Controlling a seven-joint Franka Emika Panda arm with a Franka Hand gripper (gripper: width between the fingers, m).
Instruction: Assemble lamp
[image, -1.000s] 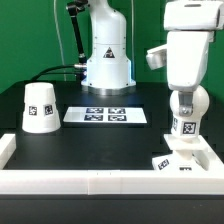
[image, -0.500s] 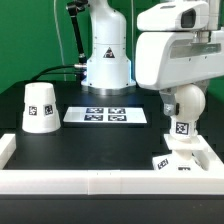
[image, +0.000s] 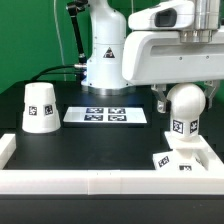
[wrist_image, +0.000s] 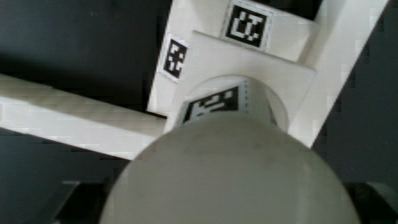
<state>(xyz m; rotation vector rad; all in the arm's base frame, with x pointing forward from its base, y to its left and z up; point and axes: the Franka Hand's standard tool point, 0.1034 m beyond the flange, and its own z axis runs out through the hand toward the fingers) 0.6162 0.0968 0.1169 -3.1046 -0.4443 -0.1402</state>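
The round white bulb (image: 184, 106) stands upright by its tagged neck on the flat square base (image: 196, 154) at the exterior view's right. My gripper (image: 183, 96) hangs over it, closed, with one dark finger against each side of the bulb's globe. In the wrist view the bulb (wrist_image: 222, 170) fills the space of the gripper (wrist_image: 217, 202), with the base (wrist_image: 306, 62) and its tags beyond. The cone-shaped shade (image: 40, 107) stands apart at the exterior view's left.
The marker board (image: 105, 116) lies on the black table between shade and bulb. A white rail (image: 90, 181) runs along the front edge, and the base sits against its corner. The arm's pedestal (image: 105, 65) stands at the back.
The hand has turned with the bulb and now shows its broad side. The bulb and its tag have turned too, while the base has stayed where it was. The jaws' width is unchanged.
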